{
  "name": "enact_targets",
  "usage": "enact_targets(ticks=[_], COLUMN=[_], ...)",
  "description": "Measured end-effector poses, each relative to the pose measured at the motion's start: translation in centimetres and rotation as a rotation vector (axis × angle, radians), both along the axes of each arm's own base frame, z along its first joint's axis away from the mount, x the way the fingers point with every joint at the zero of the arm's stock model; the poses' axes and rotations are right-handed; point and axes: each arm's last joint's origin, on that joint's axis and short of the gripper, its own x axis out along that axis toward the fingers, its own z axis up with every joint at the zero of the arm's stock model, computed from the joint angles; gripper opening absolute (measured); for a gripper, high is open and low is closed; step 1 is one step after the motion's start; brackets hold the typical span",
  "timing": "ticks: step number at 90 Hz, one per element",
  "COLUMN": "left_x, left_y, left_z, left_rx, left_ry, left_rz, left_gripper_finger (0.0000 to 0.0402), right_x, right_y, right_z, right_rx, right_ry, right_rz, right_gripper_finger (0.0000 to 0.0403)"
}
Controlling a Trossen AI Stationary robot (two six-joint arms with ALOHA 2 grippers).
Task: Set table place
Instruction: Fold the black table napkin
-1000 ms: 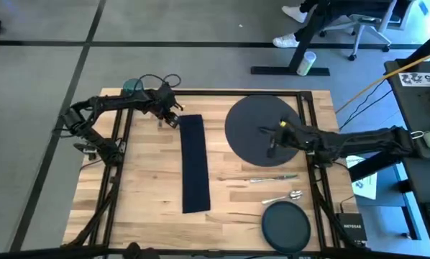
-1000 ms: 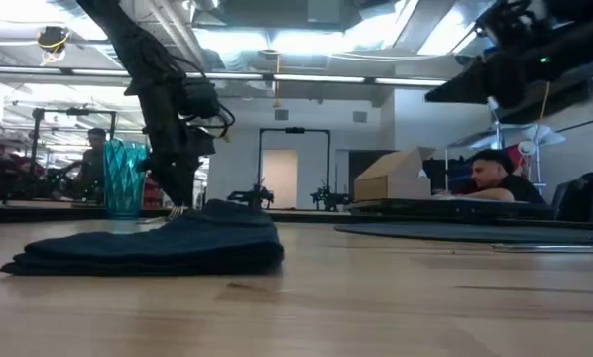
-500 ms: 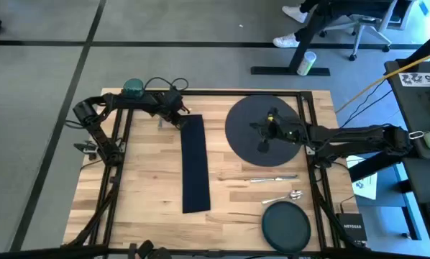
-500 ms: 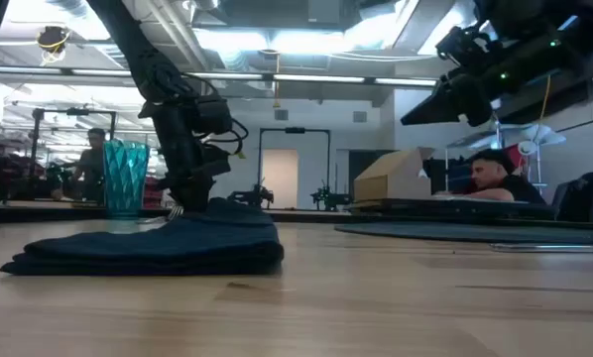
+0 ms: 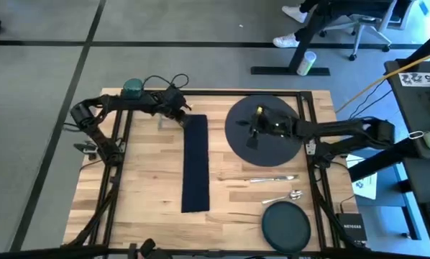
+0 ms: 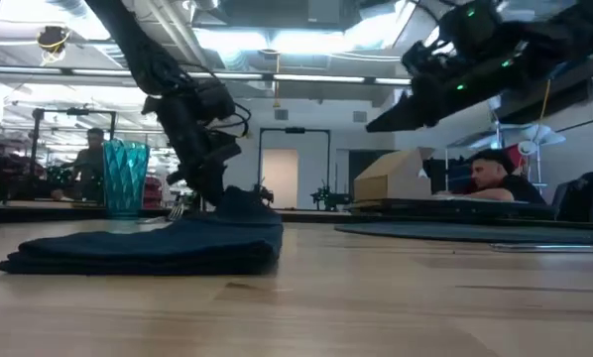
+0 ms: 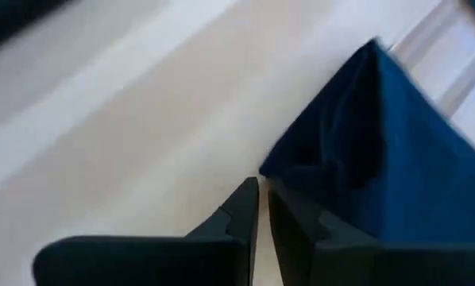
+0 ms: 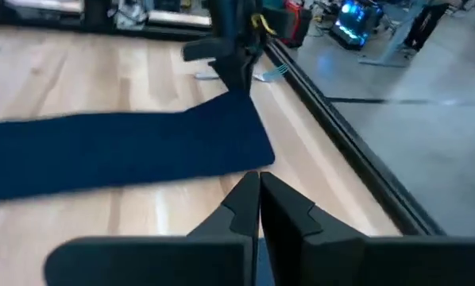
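Observation:
The navy napkin (image 5: 195, 162) lies as a long folded strip on the table (image 5: 143, 180), running from far to near. My left gripper (image 5: 182, 116) is shut at the strip's far left corner. Just left of that lies the silver fork (image 5: 159, 123), and the teal cup (image 5: 132, 88) stands at the far left corner. My right gripper (image 5: 252, 137) hangs shut, well above the large dark charger (image 5: 236, 115), touching nothing. The knife (image 5: 262, 178), the spoon (image 5: 283, 196) and the smaller dark plate (image 5: 285, 225) lie near right. My left gripper meets the napkin's far left corner (image 7: 271, 168) with the tips of its shut fingers (image 7: 245, 202), coming slanting down from the table's far left. No cloth shows in the slit between the fingers. The napkin lies flat on the table, its far end slightly raised (image 6: 242, 196).
Black rails (image 5: 118, 144) run along both sides of the wooden top. Bare wood lies between the napkin and the left rail, and between the napkin and the cutlery. People sit in the room behind the table (image 6: 490, 174).
My left gripper has moved toward the table's right edge onto the napkin's far corner. The napkin's far end has slid a little to the right while its near end has stayed about in place. My right gripper has moved over the charger toward the table's left, still shut.

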Motion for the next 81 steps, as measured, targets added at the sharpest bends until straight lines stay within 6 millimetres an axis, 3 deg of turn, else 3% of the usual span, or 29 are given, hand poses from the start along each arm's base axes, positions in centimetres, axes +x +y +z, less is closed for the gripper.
enact_targets(ticks=[10, 23, 37, 60, 81], left_x=[-1.1, -2.7, -2.0, 1.4, 1.7], left_y=[-0.3, -1.1, -2.2, -3.1, -1.9], left_z=[1.5, 3.0, 3.8, 2.2, -0.9], left_rx=[-0.002, -0.034, -0.022, 0.006, -0.049], left_ry=[0.000, 0.036, -0.003, -0.074, 0.006], left_rz=[0.017, 0.041, 0.005, -0.095, -0.059], left_gripper_finger=[0.0014, 0.0014, 0.0014, 0.0014, 0.0014], right_x=[1.6, 4.4, 7.3, 9.6, 9.6], right_y=[-0.9, -1.7, -2.7, -4.6, -5.1], right_z=[-1.0, -2.1, -3.0, -4.0, -4.2], right_rx=[0.065, 0.100, 0.113, 0.185, 0.233], right_ry=[0.019, 0.058, 0.082, 0.103, 0.145], right_rz=[0.016, 0.027, 0.032, 0.002, -0.048], right_gripper_finger=[0.0013, 0.0063, 0.0109, 0.0112, 0.0113])
